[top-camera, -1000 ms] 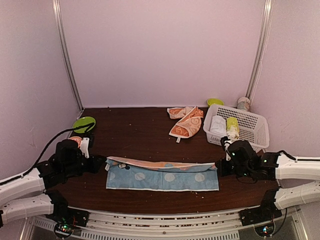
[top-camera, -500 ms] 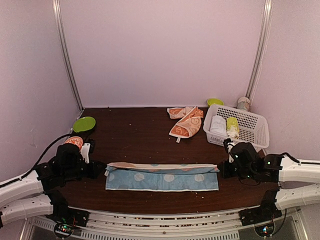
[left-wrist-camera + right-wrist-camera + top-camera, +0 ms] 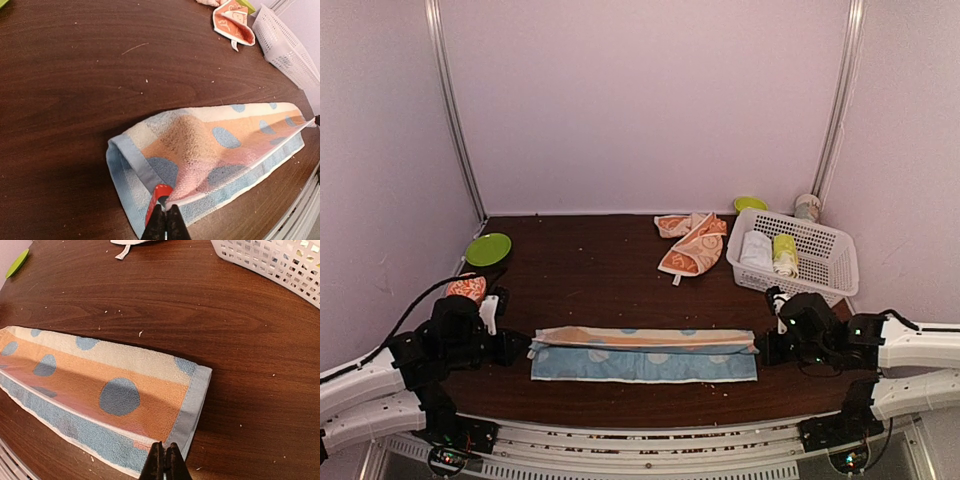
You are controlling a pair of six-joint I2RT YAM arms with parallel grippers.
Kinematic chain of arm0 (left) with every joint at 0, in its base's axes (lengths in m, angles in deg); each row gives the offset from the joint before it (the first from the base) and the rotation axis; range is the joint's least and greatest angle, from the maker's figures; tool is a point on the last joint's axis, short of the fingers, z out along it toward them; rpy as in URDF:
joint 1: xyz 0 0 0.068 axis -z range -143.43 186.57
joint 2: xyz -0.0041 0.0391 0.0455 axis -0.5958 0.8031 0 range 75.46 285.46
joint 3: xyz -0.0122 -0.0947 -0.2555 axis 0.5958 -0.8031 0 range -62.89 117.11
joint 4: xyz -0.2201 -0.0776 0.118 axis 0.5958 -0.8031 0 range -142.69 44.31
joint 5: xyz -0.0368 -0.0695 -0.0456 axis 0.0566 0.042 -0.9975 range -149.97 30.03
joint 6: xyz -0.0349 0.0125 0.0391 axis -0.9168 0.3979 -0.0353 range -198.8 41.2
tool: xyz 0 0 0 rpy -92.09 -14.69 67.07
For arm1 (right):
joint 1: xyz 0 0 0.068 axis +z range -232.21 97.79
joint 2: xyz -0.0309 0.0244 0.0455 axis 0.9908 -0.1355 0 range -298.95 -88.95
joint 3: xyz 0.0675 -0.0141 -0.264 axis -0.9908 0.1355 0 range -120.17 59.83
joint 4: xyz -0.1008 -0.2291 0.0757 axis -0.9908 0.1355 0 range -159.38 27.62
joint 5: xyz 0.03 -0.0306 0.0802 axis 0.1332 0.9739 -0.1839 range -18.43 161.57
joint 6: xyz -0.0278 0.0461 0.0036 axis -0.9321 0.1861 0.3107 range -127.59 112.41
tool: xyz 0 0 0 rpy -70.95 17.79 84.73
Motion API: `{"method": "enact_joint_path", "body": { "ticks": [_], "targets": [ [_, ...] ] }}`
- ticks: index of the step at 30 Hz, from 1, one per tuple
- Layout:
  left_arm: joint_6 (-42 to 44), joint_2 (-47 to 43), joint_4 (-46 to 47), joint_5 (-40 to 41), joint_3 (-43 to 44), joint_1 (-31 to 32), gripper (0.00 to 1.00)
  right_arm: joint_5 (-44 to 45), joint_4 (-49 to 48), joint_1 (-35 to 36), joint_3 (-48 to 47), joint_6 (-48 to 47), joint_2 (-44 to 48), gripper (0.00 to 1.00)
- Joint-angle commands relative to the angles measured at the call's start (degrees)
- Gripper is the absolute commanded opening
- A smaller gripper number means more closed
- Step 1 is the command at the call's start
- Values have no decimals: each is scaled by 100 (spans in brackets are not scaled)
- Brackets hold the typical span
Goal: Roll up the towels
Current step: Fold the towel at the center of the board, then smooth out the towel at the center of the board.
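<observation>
Two robot arms grip a folded blue towel (image 3: pixel 645 352) by its ends on a dark wooden table (image 3: pixel 590 270), the long dotted strip lying to the left of a white basket (image 3: pixel 825 262) and nearer the arms than it. The left gripper (image 3: pixel 165 209) is clenched on the near edge of the towel's upper layer at the end farthest from the basket, its fingers pressed together with the cloth pinched between them. The right gripper (image 3: pixel 164 450) is likewise clamped on the near edge at the end closest to the basket. The towel is doubled lengthwise (its orange-and-cream underside faces up, with a blue band showing along the near side), and the pinched edge runs taut from one gripper to the other. An orange towel (image 3: pixel 692 243) lies crumpled just left of the basket, toward the back wall. Inside the basket a white roll (image 3: pixel 755 250) and a yellow-green roll (image 3: pixel 785 252) rest side by side. A green plate (image 3: pixel 488 248) sits far to the basket's left, at the table's opposite edge.
</observation>
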Motion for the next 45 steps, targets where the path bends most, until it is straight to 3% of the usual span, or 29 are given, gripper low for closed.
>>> {"method": "enact_joint_path", "body": {
  "ticks": [1, 8, 9, 11, 15, 16, 17, 21, 24, 30, 34, 45],
  "targets": [
    [-54, 71, 93, -43, -61, 32, 0, 31, 5, 97, 61, 132, -95, 0],
    [-124, 44, 120, -138, -220, 69, 0, -21, 2, 298, 140, 255, -88, 0],
    [-139, 40, 115, -158, -233, 73, 4, -72, 6, 317, 149, 256, -99, 0],
    [-180, 36, 95, -263, -239, 119, 25, -204, 35, 342, 166, 278, -124, 4],
    [-393, -51, -247, -176, -109, 348, 78, -409, 350, 447, 129, 376, 77, 69],
    [-483, -126, -367, -163, -47, 390, 95, -437, 469, 463, 78, 408, 206, 85],
    [-582, -211, -493, -154, 45, 421, 98, -457, 594, 466, 25, 413, 346, 92],
    [-754, -596, -971, 30, 441, 441, 98, -267, 926, 453, -330, 453, 753, 95],
    [-918, -418, -1092, 375, 675, 438, 95, -215, 831, 289, -533, 650, 463, 89],
    [-1093, 1201, -1090, 457, 1382, 441, 72, -104, 272, 229, -804, 1087, -722, 67],
    [-1225, 2001, -1285, 503, 1647, 436, 56, 161, 211, 209, -711, 1329, -999, 56],
    [-1432, 1931, -1340, 462, 1277, 437, 52, 55, 396, 151, -147, 1719, -844, 42]
  ]
}}
